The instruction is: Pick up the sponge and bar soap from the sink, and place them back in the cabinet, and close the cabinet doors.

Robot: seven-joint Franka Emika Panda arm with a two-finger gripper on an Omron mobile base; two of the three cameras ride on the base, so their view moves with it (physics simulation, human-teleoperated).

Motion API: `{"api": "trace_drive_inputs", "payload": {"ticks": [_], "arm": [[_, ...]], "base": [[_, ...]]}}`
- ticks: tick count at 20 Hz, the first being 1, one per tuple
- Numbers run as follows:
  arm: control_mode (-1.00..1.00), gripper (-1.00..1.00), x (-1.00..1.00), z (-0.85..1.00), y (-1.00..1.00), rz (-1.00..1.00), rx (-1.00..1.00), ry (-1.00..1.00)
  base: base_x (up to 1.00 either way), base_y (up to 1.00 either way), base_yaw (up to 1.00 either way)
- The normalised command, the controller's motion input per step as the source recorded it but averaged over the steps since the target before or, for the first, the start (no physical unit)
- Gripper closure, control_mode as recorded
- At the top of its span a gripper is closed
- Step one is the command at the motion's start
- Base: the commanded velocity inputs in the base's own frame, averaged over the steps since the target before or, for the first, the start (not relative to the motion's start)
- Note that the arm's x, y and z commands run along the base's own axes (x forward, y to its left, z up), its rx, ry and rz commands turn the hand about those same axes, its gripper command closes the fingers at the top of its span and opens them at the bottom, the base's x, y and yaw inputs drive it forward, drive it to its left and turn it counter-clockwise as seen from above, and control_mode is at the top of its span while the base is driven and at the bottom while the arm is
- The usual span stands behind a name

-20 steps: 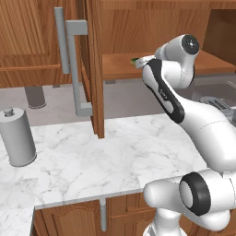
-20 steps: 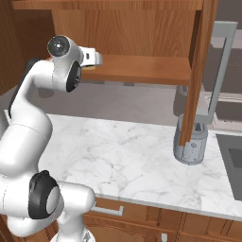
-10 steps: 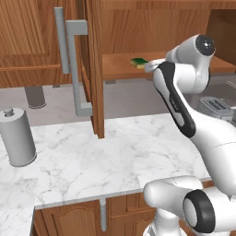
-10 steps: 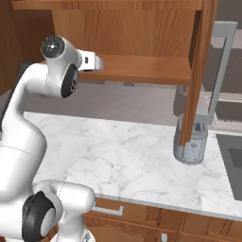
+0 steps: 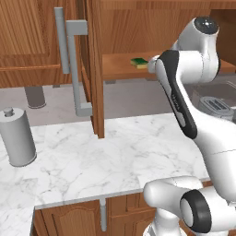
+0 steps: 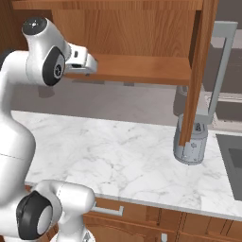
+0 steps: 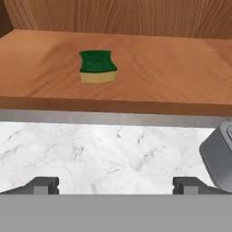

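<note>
So up close in the hand view, the gripper (image 7: 115, 183) has its two dark fingertips (image 7: 43, 184) spread wide apart with nothing between them, so it's released and holding nothing. Right under it is the white marble counter (image 7: 90, 154), and a grey rounded thing pokes in at the right edge, cut off too much to name.

Past the counter edge is the cabinet (image 7: 136, 63) shelf, and the only thing sitting on it is the sponge (image 7: 97, 66), green side up, yellow layer facing the camera, lying flat toward the left part of the shelf and well apart from the fingertips. From the left base view the sponge (image 5: 139, 62) shows as a small green spot on the shelf, just beside the arm's white wrist, which covers the shelf right of it.

The cabinet doors (image 5: 94, 69) stand open, one seen edge-on with its long grey bar handle. A grey cylinder canister (image 5: 17, 137) stands on the counter at left. From the right base view a grey toaster (image 6: 191, 142) sits half hidden behind the other open door, and a dark strip of the sink (image 6: 231, 160) is cut off by the right edge, so its inside can't be seen.
</note>
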Motion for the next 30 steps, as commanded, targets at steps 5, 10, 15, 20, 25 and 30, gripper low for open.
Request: {"api": "trace_drive_inputs", "payload": {"ticks": [5,10,15,20,25,30], "arm": [[-1.00,-1.00,-0.57,-0.06,-0.03,-0.02,0.00,0.05],[-1.00,-1.00,-0.71,-0.21,-0.14,0.00,0.00,0.00],[-1.00,-1.00,-0.73,-0.35,-0.14,0.00,0.00,0.00],[-1.00,-1.00,-0.58,-0.33,0.00,0.00,0.00,0.03],[-1.00,-1.00,-0.47,-0.19,0.00,0.00,0.00,0.08],[-1.00,-1.00,-0.26,-0.03,0.00,0.00,0.00,0.13]], "base": [[0.00,0.00,0.00],[0.00,0.00,0.00],[0.00,0.00,0.00],[0.00,0.00,0.00],[0.00,0.00,0.00],[0.00,0.00,0.00]]}}
